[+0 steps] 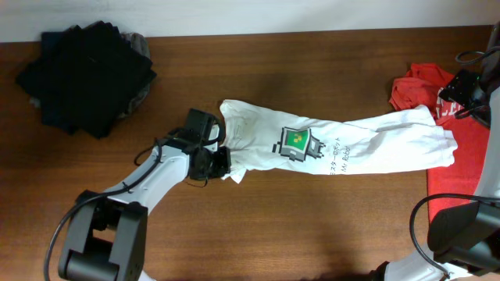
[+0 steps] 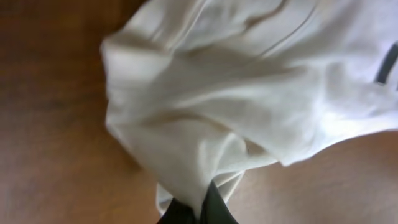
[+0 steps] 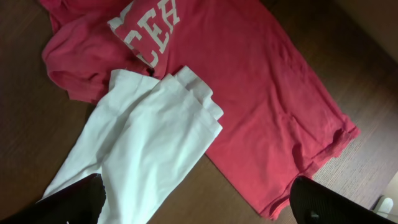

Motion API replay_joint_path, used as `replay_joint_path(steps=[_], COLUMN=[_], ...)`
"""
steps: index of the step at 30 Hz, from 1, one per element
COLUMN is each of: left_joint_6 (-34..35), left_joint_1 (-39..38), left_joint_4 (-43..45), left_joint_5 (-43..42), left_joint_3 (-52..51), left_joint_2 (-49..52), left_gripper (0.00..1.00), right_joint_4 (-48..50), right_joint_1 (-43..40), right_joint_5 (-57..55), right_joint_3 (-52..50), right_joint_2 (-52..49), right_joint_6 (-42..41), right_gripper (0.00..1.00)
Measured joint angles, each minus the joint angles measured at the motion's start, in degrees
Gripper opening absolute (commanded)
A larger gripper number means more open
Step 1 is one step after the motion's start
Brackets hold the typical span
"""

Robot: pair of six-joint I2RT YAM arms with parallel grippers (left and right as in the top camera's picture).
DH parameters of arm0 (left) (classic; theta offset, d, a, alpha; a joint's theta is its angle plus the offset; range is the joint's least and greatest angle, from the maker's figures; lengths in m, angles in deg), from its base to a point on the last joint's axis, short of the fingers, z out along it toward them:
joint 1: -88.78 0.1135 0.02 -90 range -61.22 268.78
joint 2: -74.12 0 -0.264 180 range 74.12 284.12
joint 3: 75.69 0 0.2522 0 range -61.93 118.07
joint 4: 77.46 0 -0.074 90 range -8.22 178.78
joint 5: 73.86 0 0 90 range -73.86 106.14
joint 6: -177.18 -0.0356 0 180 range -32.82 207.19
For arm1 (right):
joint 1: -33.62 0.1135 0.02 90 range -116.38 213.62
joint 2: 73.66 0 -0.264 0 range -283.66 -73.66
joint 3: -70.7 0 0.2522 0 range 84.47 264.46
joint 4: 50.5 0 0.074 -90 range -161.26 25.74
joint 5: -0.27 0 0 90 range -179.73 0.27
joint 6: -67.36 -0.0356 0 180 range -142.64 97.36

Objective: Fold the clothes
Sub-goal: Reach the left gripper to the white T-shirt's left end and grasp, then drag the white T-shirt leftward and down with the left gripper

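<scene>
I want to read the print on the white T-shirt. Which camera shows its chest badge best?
The overhead view: the chest badge lies face up on the white T-shirt, lettering beside it. The left wrist view shows only bunched white cloth; the right wrist view only a plain end.

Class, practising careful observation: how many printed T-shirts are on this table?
2. The white T-shirt lies stretched across the middle; the red T-shirt is at the right edge, partly under the white one's end. The dark pile, back left, may hide more.
</scene>
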Motion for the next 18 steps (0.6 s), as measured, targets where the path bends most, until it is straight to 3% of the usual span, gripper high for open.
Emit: replay_joint_path(steps=[4,11,18], left_joint_6=[0.0,-0.5,-1.0], left_joint_1=[4.0,13.2,18.4], left_joint_4=[-8.8,-21.0,-27.3], left_joint_5=[1.2,7.5,21.5], left_joint_3=[1.3,5.8,5.8], left_joint_2=[-5.9,-24.7,-32.7], left_gripper=[0.01,0.01,0.04], right_joint_4=[0.0,0.0,0.0], right_joint_1=[0.0,0.0,0.0], right_joint_5=[0.0,0.0,0.0], right_joint_3=[0.0,0.0,0.0], right_joint_2=[0.0,0.0,0.0], right_joint_6=[0.0,0.0,0.0], right_gripper=[0.98,0.98,0.98])
